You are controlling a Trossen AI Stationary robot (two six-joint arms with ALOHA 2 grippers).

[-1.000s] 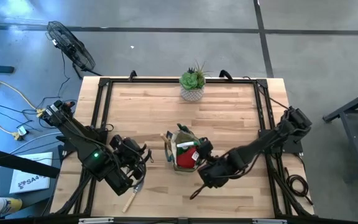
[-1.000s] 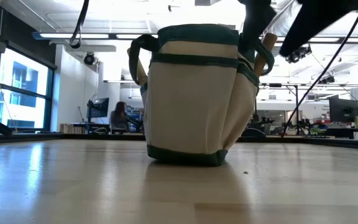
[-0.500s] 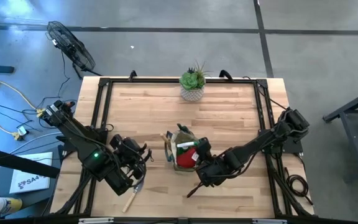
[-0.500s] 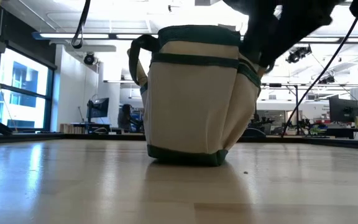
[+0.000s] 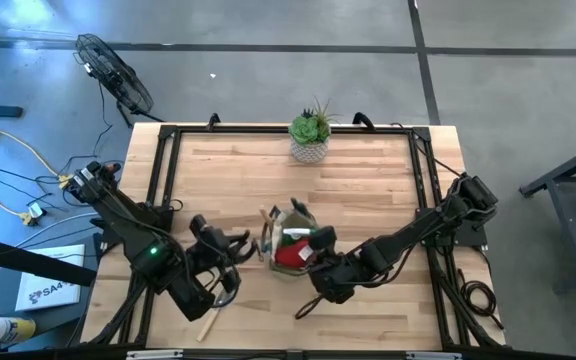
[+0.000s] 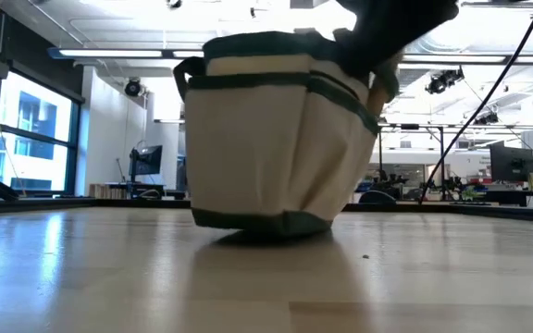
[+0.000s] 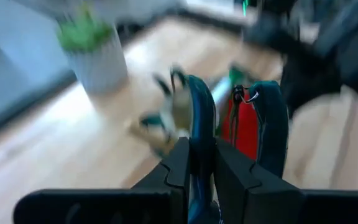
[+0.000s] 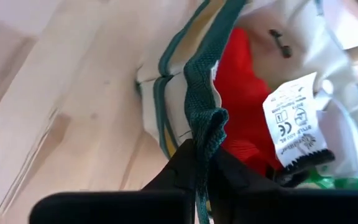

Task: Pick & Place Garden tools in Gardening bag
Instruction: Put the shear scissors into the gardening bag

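Observation:
The gardening bag (image 5: 274, 240), tan with a dark green rim, stands mid-table and leans in the low view (image 6: 266, 139). A red glove (image 8: 241, 93) with a white tag lies inside it. My right gripper (image 5: 315, 258) is at the bag's right rim, shut on a green strap. My left gripper (image 5: 232, 264) hovers just left of the bag, shut on pruners (image 7: 201, 118) with blue-green handles. A wooden-handled tool (image 5: 209, 322) lies flat on the table near the front edge, under the left arm. My left gripper pinches one blue-green handle of the pruners (image 7: 199, 163) between its two fingers. The second handle (image 7: 271, 124) stands free beside one finger. Both handles stick out past the fingertips toward the bag, clear of the table. My right gripper pinches the bag's dark green webbing strap (image 8: 202, 127) at the rim between its shut fingers, coming slanting down from the table's right. The strap bunches and folds just ahead of the fingertips. The bag's base stays on the table.
A green succulent in a white pot (image 5: 309, 137) stands at the far edge, behind the bag. Black frame rails (image 5: 164, 180) run along the table's left and right sides. Bare wood lies between the bag and the pot.
My right gripper has shut on the bag's green strap and moved slightly toward the table's left. The bag has slid left and tipped, its right side raised. My left gripper has turned at the wrist with the pruners, staying shut.

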